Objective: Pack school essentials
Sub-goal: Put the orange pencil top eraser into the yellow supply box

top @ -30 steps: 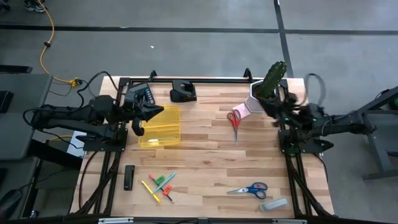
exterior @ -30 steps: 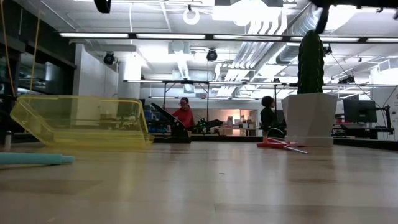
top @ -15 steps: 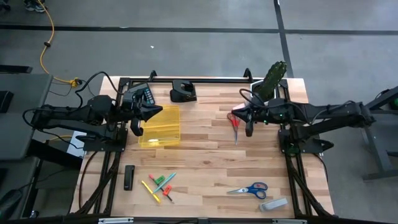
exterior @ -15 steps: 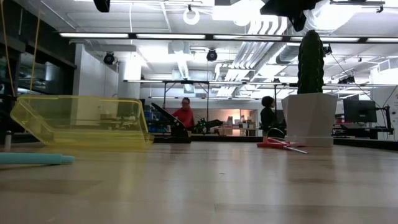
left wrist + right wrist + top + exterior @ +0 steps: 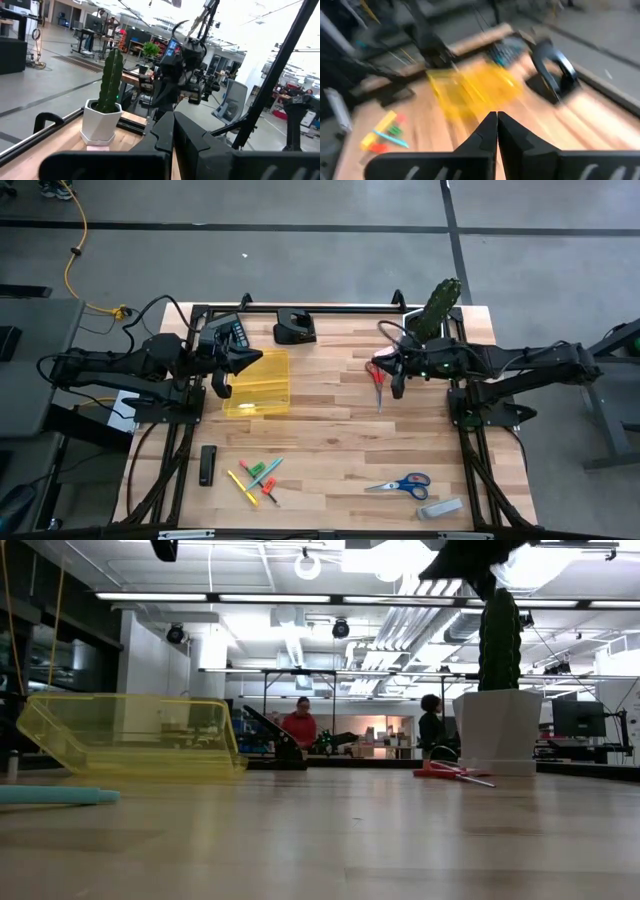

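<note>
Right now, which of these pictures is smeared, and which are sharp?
The right wrist view is smeared: the yellow tray and pens streak. The left wrist view shows the cactus crisply; the high view is sharp; the low view has bright ceiling lights.

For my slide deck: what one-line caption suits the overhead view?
Right gripper, shut, hovers over red-handled scissors beside a potted green cactus; left gripper at a yellow transparent box.

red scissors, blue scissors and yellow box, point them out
red scissors (image 5: 377,375), high view, on the handles
blue scissors (image 5: 412,482), high view, on the handles
yellow box (image 5: 262,385), high view, on its clear floor
</note>
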Controlling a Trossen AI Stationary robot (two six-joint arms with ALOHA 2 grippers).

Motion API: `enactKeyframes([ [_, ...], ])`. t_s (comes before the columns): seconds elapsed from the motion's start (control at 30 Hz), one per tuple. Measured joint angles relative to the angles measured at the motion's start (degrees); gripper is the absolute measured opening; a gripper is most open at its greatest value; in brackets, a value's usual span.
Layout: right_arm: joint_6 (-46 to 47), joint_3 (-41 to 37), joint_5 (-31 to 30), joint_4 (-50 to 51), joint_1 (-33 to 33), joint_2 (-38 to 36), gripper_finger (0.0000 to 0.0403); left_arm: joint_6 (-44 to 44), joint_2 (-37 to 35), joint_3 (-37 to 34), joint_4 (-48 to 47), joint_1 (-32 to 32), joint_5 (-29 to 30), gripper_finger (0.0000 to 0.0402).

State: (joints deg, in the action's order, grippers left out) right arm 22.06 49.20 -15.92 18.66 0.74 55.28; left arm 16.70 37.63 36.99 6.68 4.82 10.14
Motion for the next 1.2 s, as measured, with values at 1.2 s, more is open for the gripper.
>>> enactKeyframes([
  [1.2, 2.4, 18.2, 11.4, 27.6, -23.7, 47.9, 0.0139, 1.1, 0.0, 0.0, 0.1, 0.0, 1.1, 0.0],
])
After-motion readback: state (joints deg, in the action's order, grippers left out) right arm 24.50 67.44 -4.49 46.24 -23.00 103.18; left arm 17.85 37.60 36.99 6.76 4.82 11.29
